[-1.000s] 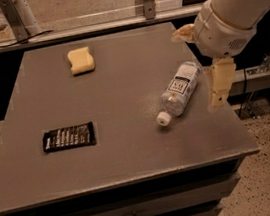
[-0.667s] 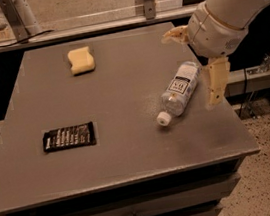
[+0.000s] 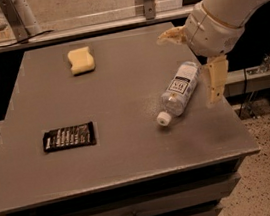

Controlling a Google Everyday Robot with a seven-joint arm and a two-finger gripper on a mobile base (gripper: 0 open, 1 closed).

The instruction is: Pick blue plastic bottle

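Grey tabletop (image 3: 120, 77), blue plastic bottle (image 3: 179, 92) flat near right edge, jaws wide apart just beside its base.

Item: blue plastic bottle (image 3: 179, 92), clear, faintly bluish, with a white cap and a white label with dark print. Lies on its side on the right part of the counter (image 3: 121, 81), cap toward the near edge. The gripper (image 3: 187, 68) hangs by its base end, fingers (image 3: 215, 75) spread wide.

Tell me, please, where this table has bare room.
Bare: the middle between yellow sponge, black packet and blue plastic bottle, plus the front edge. Crowded: the right side, where the open gripper hangs beside the bottle.
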